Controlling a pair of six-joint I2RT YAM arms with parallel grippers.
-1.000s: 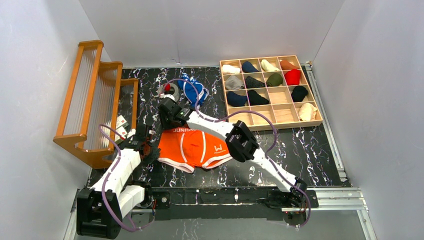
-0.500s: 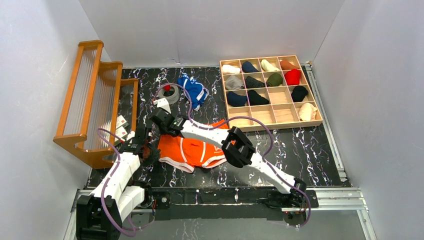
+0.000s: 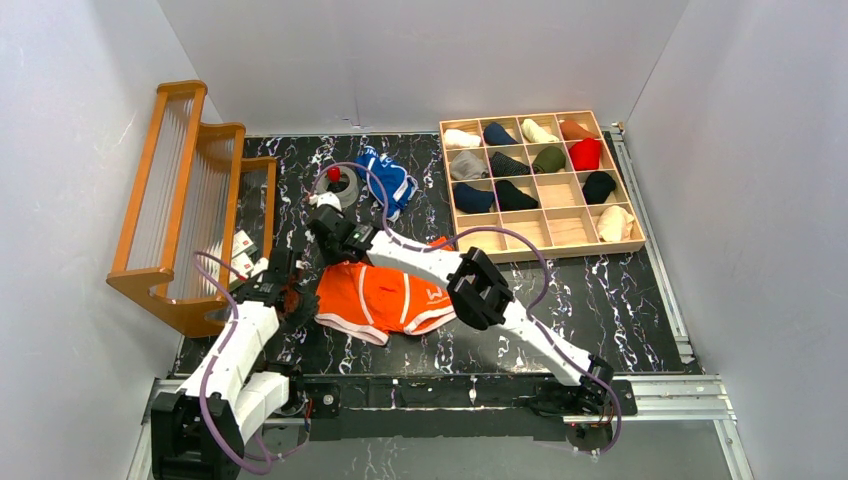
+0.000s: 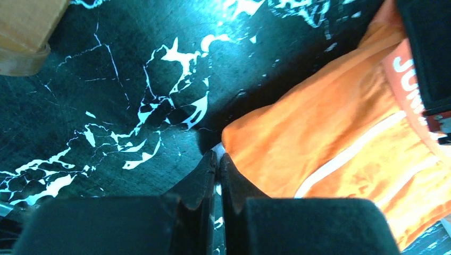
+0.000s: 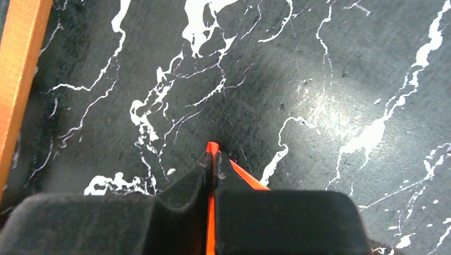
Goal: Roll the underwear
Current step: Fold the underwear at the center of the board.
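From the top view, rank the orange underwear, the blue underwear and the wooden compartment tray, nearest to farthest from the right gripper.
1. orange underwear: its edge is pinched in the right gripper, and the rest lies toward the arm bases.
2. blue underwear: bunched behind the gripper, slightly to its right.
3. wooden compartment tray: far right, at the back of the table.

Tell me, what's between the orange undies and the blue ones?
The right arm reaches across there, its gripper pinching the orange undies' edge. The rest is bare black table. The top view shows it.
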